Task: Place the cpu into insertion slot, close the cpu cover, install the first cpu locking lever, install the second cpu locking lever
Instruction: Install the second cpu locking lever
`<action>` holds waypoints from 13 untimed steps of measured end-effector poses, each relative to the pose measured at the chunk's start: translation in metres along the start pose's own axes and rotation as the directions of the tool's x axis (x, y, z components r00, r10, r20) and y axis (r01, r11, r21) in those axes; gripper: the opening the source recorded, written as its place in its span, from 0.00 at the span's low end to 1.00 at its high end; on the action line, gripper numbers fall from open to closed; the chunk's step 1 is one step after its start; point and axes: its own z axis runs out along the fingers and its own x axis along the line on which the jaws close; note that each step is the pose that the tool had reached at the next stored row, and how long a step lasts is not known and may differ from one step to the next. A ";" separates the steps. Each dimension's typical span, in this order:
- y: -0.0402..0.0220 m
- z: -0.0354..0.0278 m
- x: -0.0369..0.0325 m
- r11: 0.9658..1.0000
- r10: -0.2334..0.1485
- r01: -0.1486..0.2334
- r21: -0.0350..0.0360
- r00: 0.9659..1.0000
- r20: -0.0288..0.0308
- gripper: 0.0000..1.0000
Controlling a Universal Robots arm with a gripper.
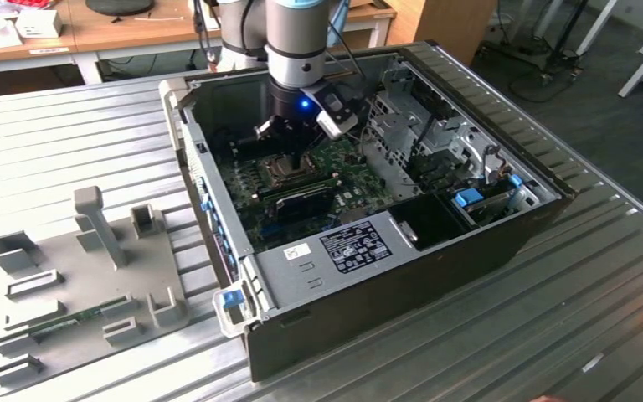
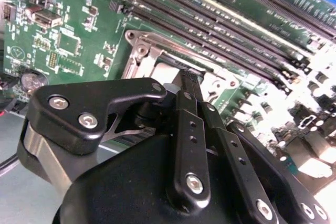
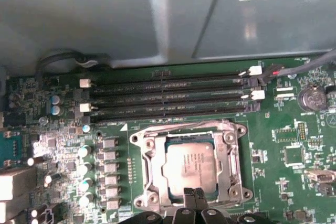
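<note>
Cpu point(image 3: 189, 165) sits in insertion slot point(image 3: 152, 179), cpu cover point(image 3: 227, 166) down. Tool point(image 3: 195, 196) fingers together at the cover's edge, clamping nothing. Cover looks thin, stiff; push its rim.

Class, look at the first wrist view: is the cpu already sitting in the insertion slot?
Yes. The cpu lies flat inside the insertion slot, its silvery face framed by the metal surround, below the long black memory strips.

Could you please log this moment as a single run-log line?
cpu seated in insertion slot | cpu cover down | tool at socket edge
</note>
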 end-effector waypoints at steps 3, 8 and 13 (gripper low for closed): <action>0.0049 0.0005 0.0000 1.000 0.000 0.000 0.000 1.000 0.000 0.11; 0.0098 0.0009 0.0000 1.000 0.000 0.000 0.000 1.000 0.000 0.11; 0.0098 0.0008 -0.0004 1.000 0.000 0.000 0.000 1.000 -0.001 0.11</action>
